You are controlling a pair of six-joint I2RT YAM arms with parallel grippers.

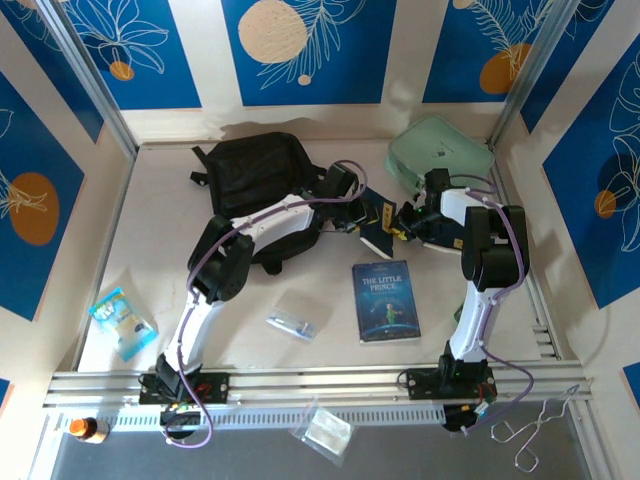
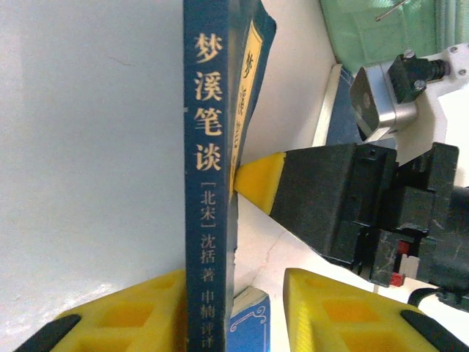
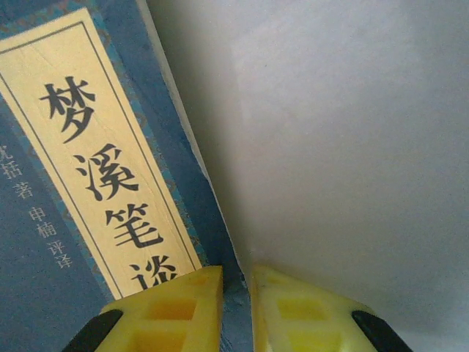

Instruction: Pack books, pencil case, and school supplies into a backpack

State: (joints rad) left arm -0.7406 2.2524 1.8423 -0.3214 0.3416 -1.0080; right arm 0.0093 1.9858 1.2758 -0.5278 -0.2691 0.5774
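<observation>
Smooth paper book (image 2: 209, 183) (cloth backpack (image 1: 250, 170))

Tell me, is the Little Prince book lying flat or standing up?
Lying flat: the Little Prince book rests closed on the table, its front cover and title facing up.

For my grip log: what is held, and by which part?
Right gripper pinches the small navy book at its edge beside the yellow label. Left gripper straddles its spine, jaws not yet shut.
</observation>
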